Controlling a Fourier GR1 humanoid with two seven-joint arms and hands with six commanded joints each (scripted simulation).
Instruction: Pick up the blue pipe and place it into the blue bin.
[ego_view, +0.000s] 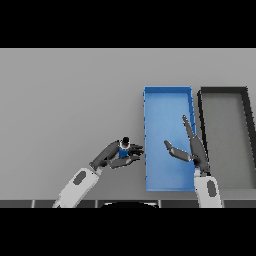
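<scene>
Left hand (119, 154) curled round blue pipe (124, 148), just left of blue bin (167, 97), near its front end. Right hand (192, 149) over bin's right side, fingers straight, thumb spread, holding nothing. Black bin (224, 91) beside blue bin, right.

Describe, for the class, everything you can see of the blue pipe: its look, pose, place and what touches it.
The blue pipe is a small, short piece with a blue body and a dark end at the top, which seems to point up towards the camera. It sits in the left hand, whose dark fingers curl round it and hide much of it. It is just left of the blue bin, outside its wall, not yet in it. Its material cannot be told.
</scene>
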